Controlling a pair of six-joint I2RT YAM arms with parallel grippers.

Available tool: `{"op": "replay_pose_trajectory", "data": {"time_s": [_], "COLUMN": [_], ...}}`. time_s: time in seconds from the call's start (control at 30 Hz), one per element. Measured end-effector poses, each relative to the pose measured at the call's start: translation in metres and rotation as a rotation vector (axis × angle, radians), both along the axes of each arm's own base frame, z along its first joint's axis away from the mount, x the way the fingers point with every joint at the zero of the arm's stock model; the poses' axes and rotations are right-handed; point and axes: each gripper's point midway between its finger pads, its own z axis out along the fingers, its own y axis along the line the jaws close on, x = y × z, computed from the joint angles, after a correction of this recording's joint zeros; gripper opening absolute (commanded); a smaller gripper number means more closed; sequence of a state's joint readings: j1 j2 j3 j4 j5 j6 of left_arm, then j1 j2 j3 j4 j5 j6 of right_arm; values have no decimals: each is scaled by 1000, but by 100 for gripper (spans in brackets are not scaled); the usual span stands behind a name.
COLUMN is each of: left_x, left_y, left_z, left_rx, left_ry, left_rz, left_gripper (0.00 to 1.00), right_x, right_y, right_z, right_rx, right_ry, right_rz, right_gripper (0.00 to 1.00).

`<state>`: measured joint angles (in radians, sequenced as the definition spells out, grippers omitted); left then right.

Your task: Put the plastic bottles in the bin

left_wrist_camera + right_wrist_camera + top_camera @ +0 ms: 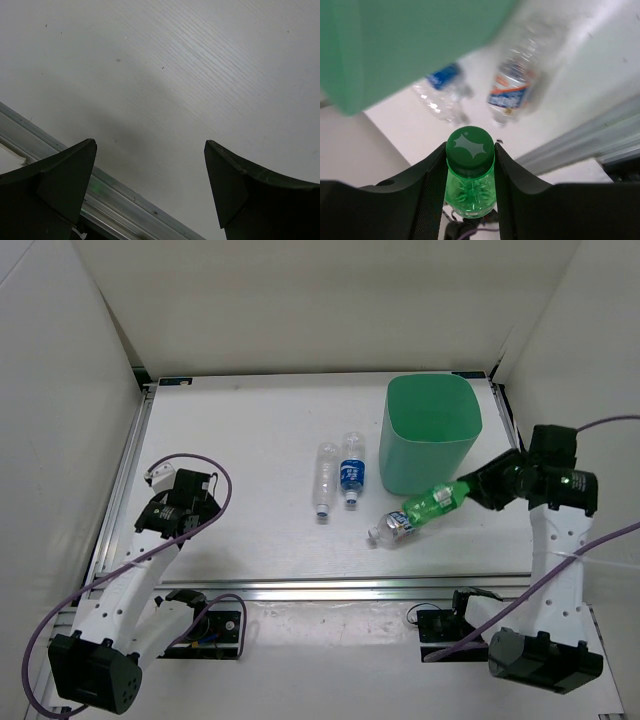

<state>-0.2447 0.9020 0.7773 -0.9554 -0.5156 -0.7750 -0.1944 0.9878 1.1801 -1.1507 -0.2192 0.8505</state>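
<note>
Green bottle (433, 502), clamped in right pincer (470, 152), is just beside bin (425, 465).

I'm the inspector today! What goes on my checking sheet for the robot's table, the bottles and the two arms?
Surface: white table, no spills seen.
Job's things: mint-green bin upright at the back right, no bottle seen inside. The green bottle is in front of it. The plain clear bottle and blue-label bottle lie side by side left of the bin. Another labelled bottle lies by the green one.
Clutter: nothing seen.
Grippers: left gripper open over bare table; right gripper has its jaws shut on the green bottle.
Cables: purple cables loop off both arms, away from the bottles.
Surroundings: white walls; metal rail along the near edge.
</note>
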Motion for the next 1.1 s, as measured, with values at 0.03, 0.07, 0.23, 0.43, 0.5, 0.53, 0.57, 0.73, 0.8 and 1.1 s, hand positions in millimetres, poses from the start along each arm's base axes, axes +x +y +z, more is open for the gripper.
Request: {"op": "replay_pose_trajectory", "data": {"time_s": [0.03, 0.07, 0.23, 0.43, 0.5, 0.53, 0.57, 0.73, 0.8, 1.1], "left_x": [-1, -1, 1, 3, 3, 3, 3, 3, 4, 12], "left_y": [0, 0, -1, -3, -3, -3, -3, -4, -6, -10], "left_z": [-1, -2, -4, -4, -4, -4, -4, -4, -4, -4], "left_rx": [0, -2, -9, -15, -15, -15, -15, -17, -23, -43], "left_ry": [4, 4, 0, -3, -2, -2, -2, 1, 1, -25], "left_rz": [1, 3, 7, 2, 2, 2, 2, -5, -23, -17], "left_gripper": [100, 100, 100, 100, 100, 100, 100, 100, 100, 100], "right_x": [7, 14, 66, 152, 174, 183, 189, 196, 181, 20], "right_y": [-1, -3, -15, -33, -33, -31, -30, -26, -26, 11], "right_z": [18, 37, 133, 174, 157, 145, 136, 119, 130, 106], "right_rx": [-8, -16, -70, -113, -105, -97, -93, -134, -161, -135], "right_ry": [-41, -82, -294, -396, -357, -329, -304, -276, -318, -548], "right_rz": [2, 3, -5, -5, 10, 19, 32, 83, 81, 132], "right_gripper": [8, 7, 7, 31, 85, 100, 100, 100, 100, 100]}}
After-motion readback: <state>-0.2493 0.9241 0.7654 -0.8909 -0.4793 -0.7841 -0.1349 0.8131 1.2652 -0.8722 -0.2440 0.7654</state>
